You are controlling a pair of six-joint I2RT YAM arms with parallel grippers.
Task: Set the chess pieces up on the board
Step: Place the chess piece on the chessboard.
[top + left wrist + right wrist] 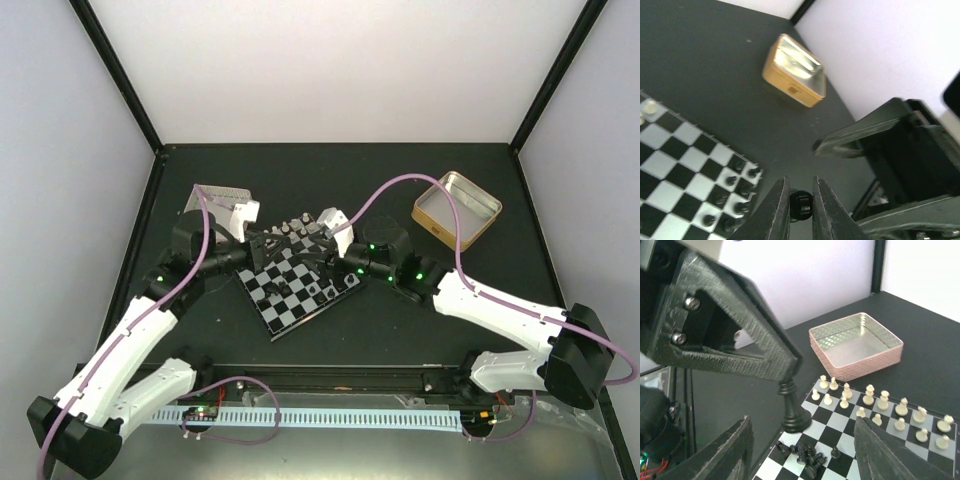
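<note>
Clamping a tall black piece (791, 407) just beside the board's (685, 160) edge, the left gripper (800, 187) is pinched narrow on the piece's top. Right of it, the right gripper (804, 435) hangs wide and empty above the board's black-side corner. A handover looks to be the step in hand. Next, the piece needs carrying over a vacant back-row square near the toppled black pieces (805, 456) and lowering upright.
</note>
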